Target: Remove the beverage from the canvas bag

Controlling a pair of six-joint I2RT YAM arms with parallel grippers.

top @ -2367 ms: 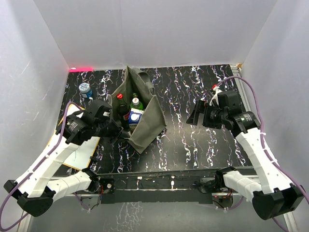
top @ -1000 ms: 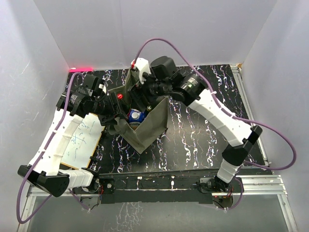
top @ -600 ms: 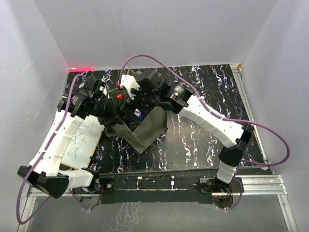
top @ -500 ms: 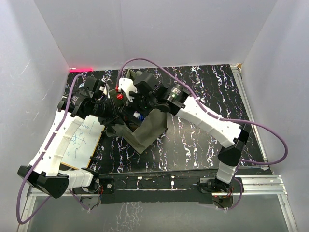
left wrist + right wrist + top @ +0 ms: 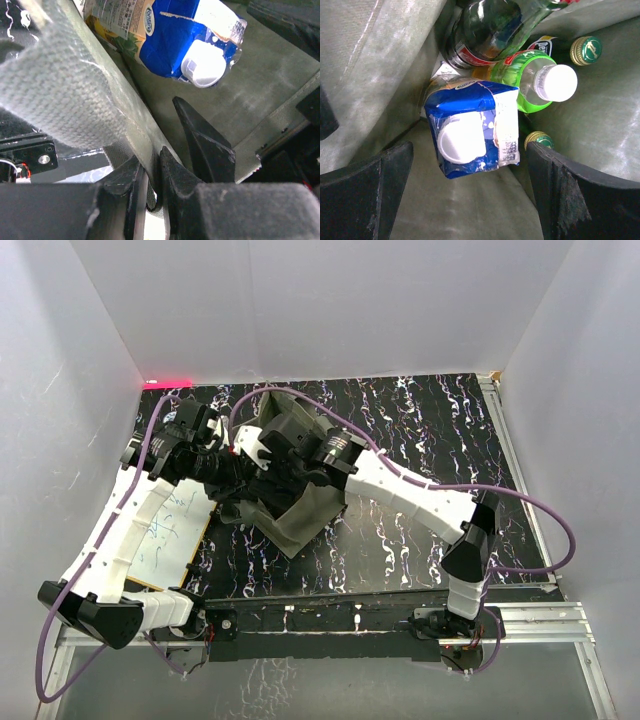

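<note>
The olive-grey canvas bag point(image 5: 312, 515) stands left of the table's middle. My left gripper point(image 5: 233, 480) is shut on the bag's left wall point(image 5: 65, 105), pinching the fabric between its fingers point(image 5: 175, 172). My right gripper point(image 5: 268, 473) hangs in the bag's mouth, open and empty point(image 5: 470, 200), just above a blue carton with a white cap point(image 5: 470, 130). The carton also shows in the left wrist view point(image 5: 200, 45). Beside it stand a green bottle with a white cap point(image 5: 540, 80), a dark cola bottle point(image 5: 485, 25) and two dark bottles with gold-green caps point(image 5: 586, 50).
A white sheet on a board point(image 5: 165, 530) lies at the table's left under my left arm. A red light strip point(image 5: 168, 383) glows at the back left corner. White walls close in the table on three sides. My right arm's cable loops over the bag.
My right arm has swung from the table's right side over to the bag and lowered its open gripper into the bag's mouth. My left gripper has kept its hold on the bag's wall.
</note>
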